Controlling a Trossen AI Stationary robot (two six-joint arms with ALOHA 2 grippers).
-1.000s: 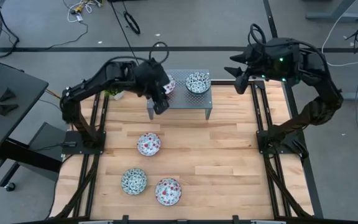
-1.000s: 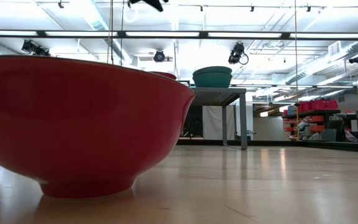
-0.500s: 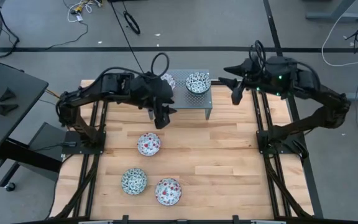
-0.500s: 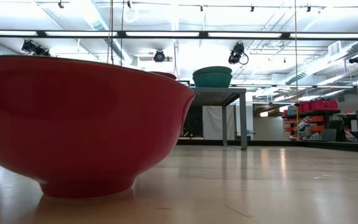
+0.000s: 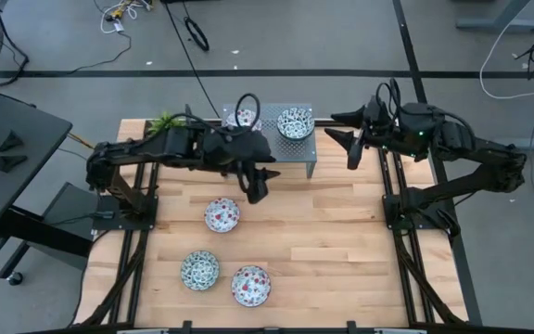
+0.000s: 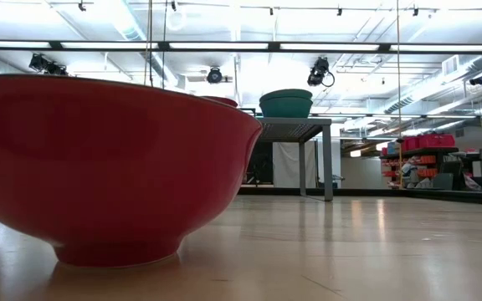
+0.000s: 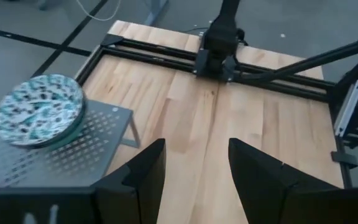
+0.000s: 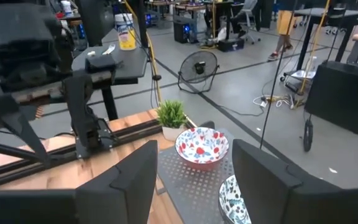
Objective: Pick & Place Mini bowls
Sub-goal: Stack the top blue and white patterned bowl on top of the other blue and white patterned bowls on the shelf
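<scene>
A grey perforated stand at the table's far side carries two mini bowls: a reddish one and a green one. Three more rest on the wood: a reddish one, a green one and a reddish one. My left gripper hangs open and empty just in front of the stand; its wrist view shows the green bowl on the stand's corner. My right gripper stands open and empty in the air off the stand's right end, facing both bowls.
A small potted plant stands at the table's far left corner, left of the stand. Black rails run along both side edges. In the low view a reddish bowl fills the near left. Bare wood lies at the right and middle.
My left gripper has drawn away from the reddish bowl on the stand's left end, going toward the table's near edge and a little to the right. My right gripper has sunk and tipped closer to level beside the stand's right end. The bowls have kept their places.
</scene>
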